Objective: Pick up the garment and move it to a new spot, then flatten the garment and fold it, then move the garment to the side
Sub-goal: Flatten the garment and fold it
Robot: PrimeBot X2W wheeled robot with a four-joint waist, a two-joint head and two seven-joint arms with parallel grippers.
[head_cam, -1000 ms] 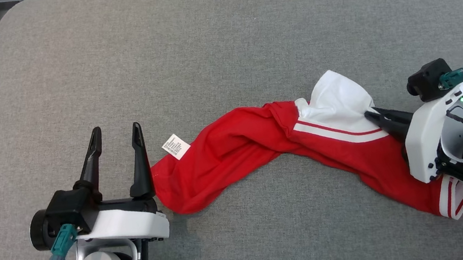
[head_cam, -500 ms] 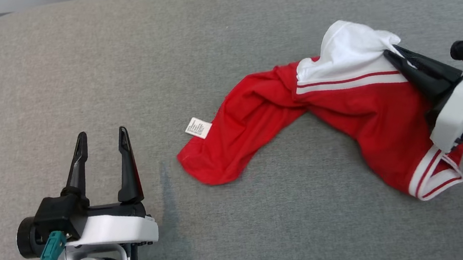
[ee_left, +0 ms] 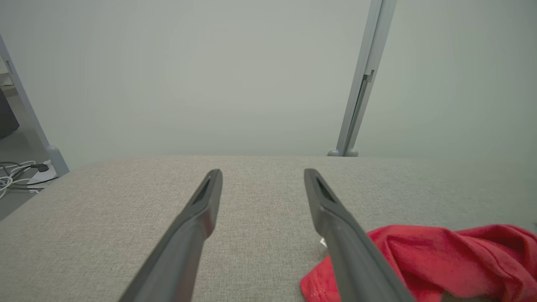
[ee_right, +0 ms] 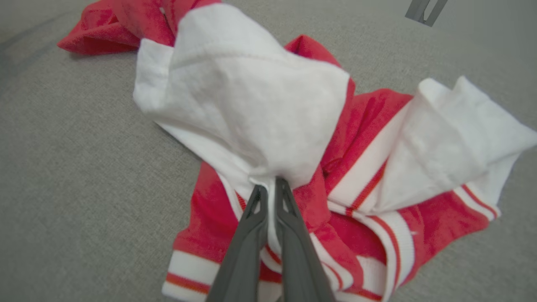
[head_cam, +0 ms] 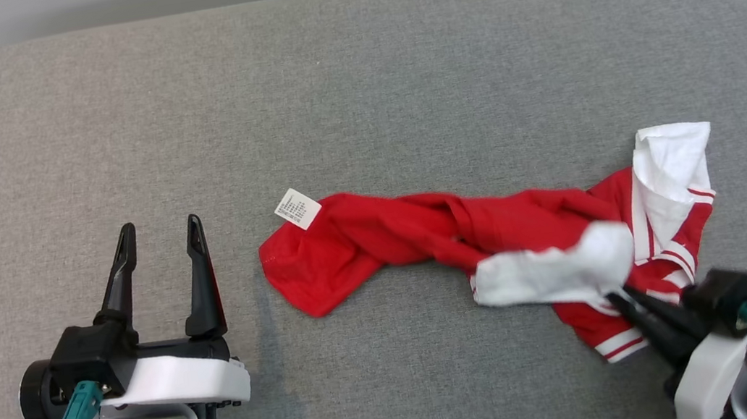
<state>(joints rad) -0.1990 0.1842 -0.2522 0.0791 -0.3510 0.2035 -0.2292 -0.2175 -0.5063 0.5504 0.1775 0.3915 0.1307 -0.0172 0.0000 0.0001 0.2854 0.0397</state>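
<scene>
The garment [head_cam: 420, 232] is a red top with white sleeves and red-and-white striped trim, lying twisted across the grey padded surface [head_cam: 355, 80]. A white label sits at its left end. My right gripper [head_cam: 616, 296], at the lower right, is shut on a white fold of the garment [ee_right: 251, 105], lifting it over the red body. The pinch shows plainly in the right wrist view, fingers [ee_right: 251, 209] pressed together on the cloth. My left gripper [head_cam: 158, 229] stands open at the lower left, empty, a short way left of the garment's red end [ee_left: 440, 256].
The grey padded surface reaches a rounded far edge, with a pale wall and a grey upright post [ee_left: 361, 84] behind it. Cables [ee_left: 16, 176] lie on the floor past the left corner. Bare grey padding spreads above the garment.
My right gripper has swung from beside the garment's right end down toward the near edge, dragging the white sleeve over the red body. The camera view shifted too. The left gripper stayed open.
</scene>
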